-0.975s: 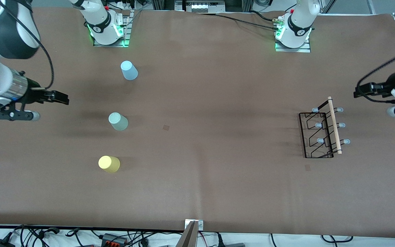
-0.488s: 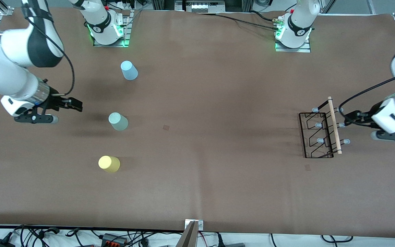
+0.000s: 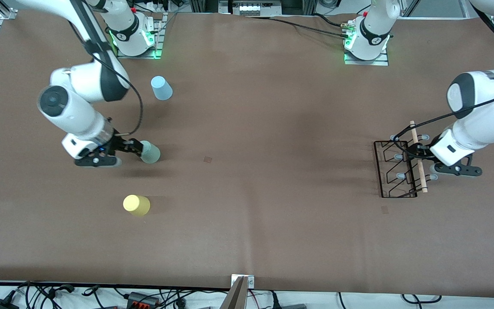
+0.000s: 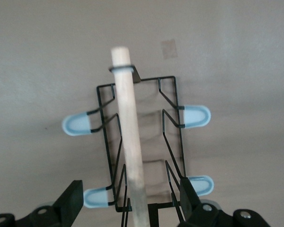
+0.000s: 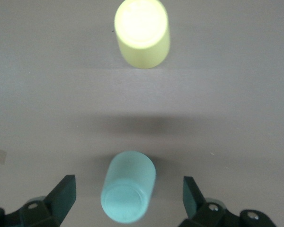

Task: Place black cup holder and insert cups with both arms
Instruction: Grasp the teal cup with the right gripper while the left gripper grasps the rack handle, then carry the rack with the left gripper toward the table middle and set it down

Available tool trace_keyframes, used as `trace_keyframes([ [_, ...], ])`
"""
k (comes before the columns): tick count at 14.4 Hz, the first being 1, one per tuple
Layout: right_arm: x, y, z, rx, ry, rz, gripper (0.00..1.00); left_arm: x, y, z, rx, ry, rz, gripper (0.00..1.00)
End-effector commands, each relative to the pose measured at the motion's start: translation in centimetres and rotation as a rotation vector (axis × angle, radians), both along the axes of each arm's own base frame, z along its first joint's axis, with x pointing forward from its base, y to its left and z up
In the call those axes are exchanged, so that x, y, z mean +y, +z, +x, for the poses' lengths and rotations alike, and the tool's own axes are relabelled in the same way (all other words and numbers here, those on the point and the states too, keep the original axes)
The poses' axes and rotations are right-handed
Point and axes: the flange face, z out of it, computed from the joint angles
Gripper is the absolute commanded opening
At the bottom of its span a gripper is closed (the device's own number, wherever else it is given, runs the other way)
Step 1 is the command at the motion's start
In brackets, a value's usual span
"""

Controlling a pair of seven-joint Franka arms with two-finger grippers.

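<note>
The black cup holder [image 3: 397, 171] stands toward the left arm's end of the table, its wooden rod handle [image 3: 417, 159] on top. My left gripper [image 3: 418, 151] is open over the rod; in the left wrist view the rod [image 4: 132, 151] runs between the two fingers [image 4: 72, 201], which do not touch it. The pale green cup [image 3: 150, 152] stands upside down toward the right arm's end. My right gripper [image 3: 137, 147] is open above this cup [image 5: 128, 191]. The yellow cup [image 3: 136, 205] and the light blue cup [image 3: 161, 88] stand nearby.
Both arm bases [image 3: 133, 36] [image 3: 367, 40] stand on the table edge farthest from the front camera. Small square marks [image 3: 207, 159] [image 3: 384, 209] lie on the brown table cover. A metal bracket [image 3: 242, 285] and cables sit at the table's front edge.
The right gripper has come down and across to the pale green cup. The left gripper has come down and in over the holder's wooden rod. Cups and holder have not moved.
</note>
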Motion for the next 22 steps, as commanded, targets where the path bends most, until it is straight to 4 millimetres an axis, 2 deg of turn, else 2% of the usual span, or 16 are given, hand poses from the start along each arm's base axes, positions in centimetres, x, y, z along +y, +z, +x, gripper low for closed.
trace_keyframes([
  [1, -0.2, -2.1, -0.9, -0.017, -0.008, 0.003, 1.00, -0.1, 0.7, -0.5, -0.018, -0.003, -0.001, 0.64],
  [4, -0.5, -5.1, -3.3, -0.038, -0.009, 0.008, 1.00, -0.3, 0.3, -0.6, -0.008, -0.007, -0.002, 0.32],
  [6, -0.2, -5.8, -4.0, -0.029, -0.001, 0.006, 1.00, -0.4, 0.2, -0.6, -0.003, -0.010, -0.002, 0.17],
  [8, -0.1, -6.2, -4.3, -0.022, 0.002, 0.004, 1.00, -0.3, 0.3, -0.5, -0.005, -0.009, -0.002, 0.10],
  [9, -0.1, -6.4, -4.3, -0.020, 0.002, 0.004, 1.00, -0.3, 0.4, -0.4, -0.008, -0.009, -0.002, 0.10],
  [11, 0.0, -6.9, -4.4, -0.019, 0.003, 0.005, 1.00, -0.4, 1.4, 0.0, -0.027, -0.018, 0.000, 0.10],
  [12, 0.4, -7.1, -4.5, -0.016, 0.011, 0.005, 1.00, -0.7, 2.7, 0.4, -0.049, -0.024, 0.002, 0.10],
  [15, 1.0, -7.7, -4.8, -0.003, 0.019, 0.004, 1.00, -4.6, 8.1, 2.3, -0.027, -0.076, -0.012, 0.08],
  [18, 1.1, -8.1, -4.9, 0.003, 0.024, 0.003, 1.00, -11.1, 12.2, 2.8, -0.019, -0.071, -0.034, 0.08],
  [20, 1.0, -8.1, -4.9, 0.004, 0.022, 0.002, 1.00, -17.0, 13.5, 2.3, -0.026, -0.059, -0.057, 0.08],
  [22, 1.0, -8.1, -4.9, 0.004, 0.022, 0.002, 1.00, -21.8, 13.5, 1.2, -0.019, -0.036, -0.075, 0.08],
])
